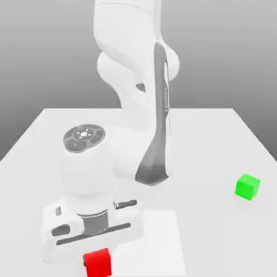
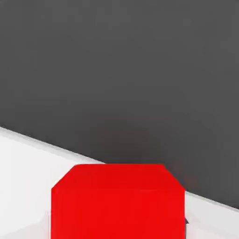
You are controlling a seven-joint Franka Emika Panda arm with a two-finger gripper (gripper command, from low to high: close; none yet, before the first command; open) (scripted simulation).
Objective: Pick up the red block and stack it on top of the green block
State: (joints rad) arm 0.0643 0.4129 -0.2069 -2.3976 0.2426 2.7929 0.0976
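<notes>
White Franka arm bent low over a flat white table (image 1: 216, 135), wrist pointing down. The two-finger gripper (image 1: 98, 261) is closed upon the small, smooth, matte bright red cube (image 1: 98, 263), which sits at the table's near edge directly beneath the hand; whether it rests on the surface or is just clear of it cannot be told. The small matte bright green cube (image 1: 248, 186) stands well apart, towards the exterior view's right.
</notes>
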